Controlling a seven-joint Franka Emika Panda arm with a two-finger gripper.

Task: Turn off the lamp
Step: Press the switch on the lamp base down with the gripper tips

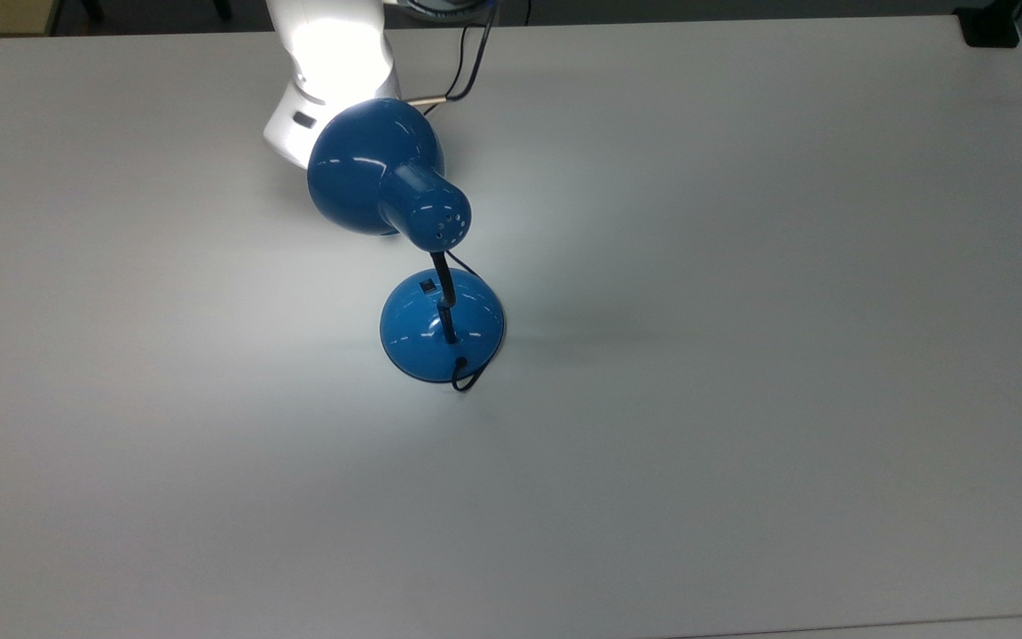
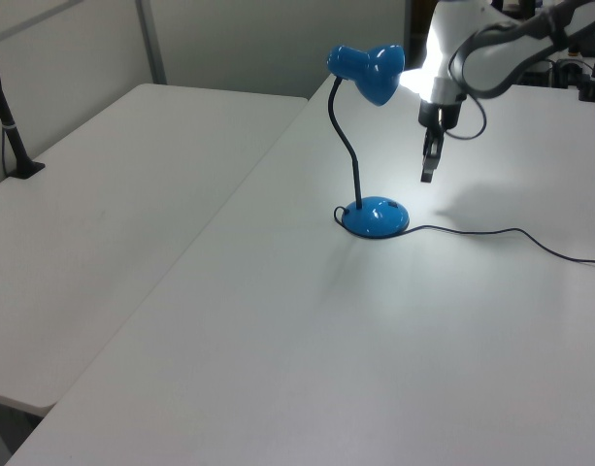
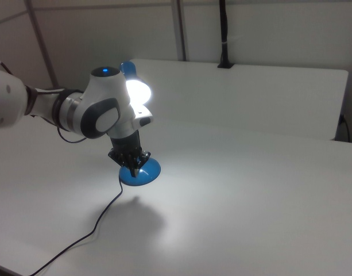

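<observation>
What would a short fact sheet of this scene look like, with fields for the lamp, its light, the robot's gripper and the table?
lamp: glossy blue desk lamp, upright, thin black neck, domed base
light: on; bright pool on the white table
switch: small dark switch on the base's top
cord: black cord trailing across the table
gripper: gripper pointing down, above the table beside the base, apart from it in the left view

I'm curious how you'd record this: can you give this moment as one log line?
lamp: lit | tool: above table, beside lamp base, apart | switch: untouched
</observation>
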